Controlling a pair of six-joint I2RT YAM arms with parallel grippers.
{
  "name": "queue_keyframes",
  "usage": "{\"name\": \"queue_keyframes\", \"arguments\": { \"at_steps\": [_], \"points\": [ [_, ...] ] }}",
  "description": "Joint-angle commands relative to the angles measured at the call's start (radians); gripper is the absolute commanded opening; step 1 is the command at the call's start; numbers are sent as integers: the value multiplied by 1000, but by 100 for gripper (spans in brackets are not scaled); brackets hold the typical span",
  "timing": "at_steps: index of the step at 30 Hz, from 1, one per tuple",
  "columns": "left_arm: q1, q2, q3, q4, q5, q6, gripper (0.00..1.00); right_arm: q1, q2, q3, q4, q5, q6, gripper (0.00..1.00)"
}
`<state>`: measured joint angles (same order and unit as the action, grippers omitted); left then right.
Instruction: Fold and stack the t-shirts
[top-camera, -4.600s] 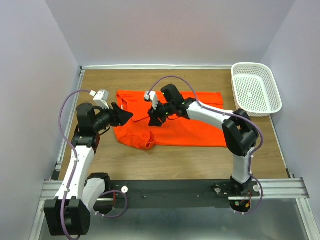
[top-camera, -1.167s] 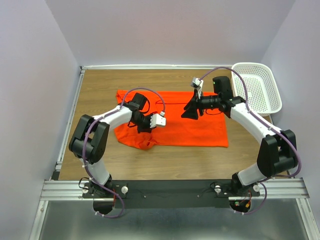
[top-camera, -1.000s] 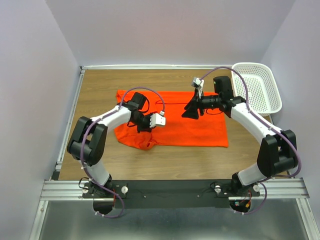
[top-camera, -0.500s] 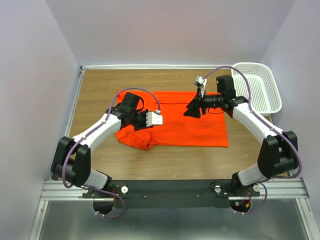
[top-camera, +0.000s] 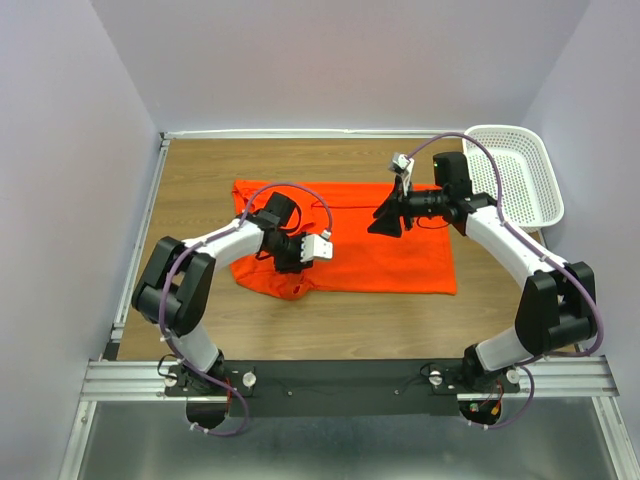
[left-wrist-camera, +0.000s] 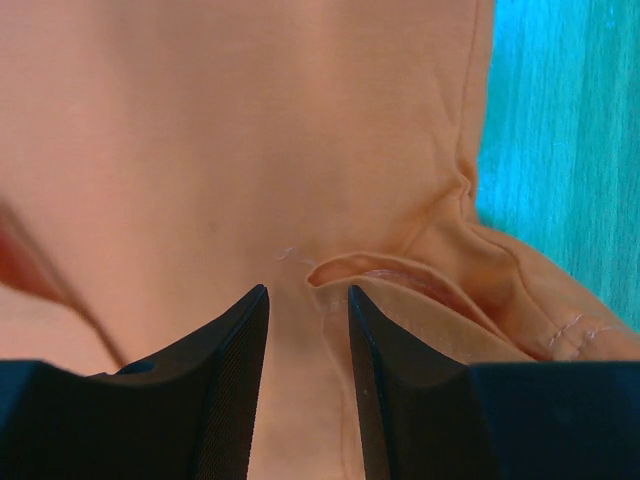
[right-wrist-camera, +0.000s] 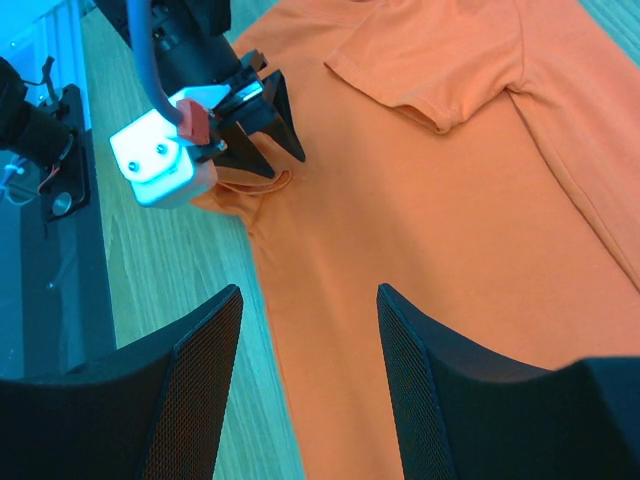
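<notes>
Looking down from the top camera, you see the orange-red t-shirt (top-camera: 380, 255) spread flat near the middle of the table (top-camera: 200, 180), long side running 9 to 3 o'clock. Its lower left corner, at about 8 o'clock, is bunched. Your left fingers (left-wrist-camera: 235, 380) sit low over that bunched part. In the left wrist view they are parted with a narrow gap and grasp nothing, with cloth lying under both tips. A small puckered fold (left-wrist-camera: 400, 275) lies just off the tip of the right-hand finger, toward 1 o'clock, and I cannot tell whether the finger touches it. Bare table shows past the hem at 2 o'clock in that view.

Your right fingers (right-wrist-camera: 200, 390) hang above the middle of the shirt, a little right of its centre. They are spread wide and released, well clear of the cloth. A short sleeve (right-wrist-camera: 430, 70) lies flat to their left at about 9 o'clock. The white basket (top-camera: 510, 180) stands at the table's 2 o'clock corner, apart from the shirt.
</notes>
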<state>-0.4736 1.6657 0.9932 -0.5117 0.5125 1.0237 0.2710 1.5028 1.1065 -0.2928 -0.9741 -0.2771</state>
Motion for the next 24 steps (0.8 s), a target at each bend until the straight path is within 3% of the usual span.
{"name": "queue_keyframes", "arguments": {
  "at_steps": [1,11,14,17,18,24],
  "points": [
    [-10,23,27,-19,12,18,46,-10,-24,-13,-20,-35,10,64],
    [-17,83,36,-33,55,19,40,-13,-26,-13,-20,-37,13,64],
    [-16,83,41,-36,57,22,31,-12,-24,-13,-20,-38,12,64],
    [-17,83,59,-51,52,22,12,-15,-23,-13,-20,-40,13,64],
    [-17,77,68,-57,52,22,0,-16,-23,-13,-20,-40,13,64],
    [-16,-30,67,-70,23,-4,0,-15,-21,-11,-22,-41,12,64]
  ]
}}
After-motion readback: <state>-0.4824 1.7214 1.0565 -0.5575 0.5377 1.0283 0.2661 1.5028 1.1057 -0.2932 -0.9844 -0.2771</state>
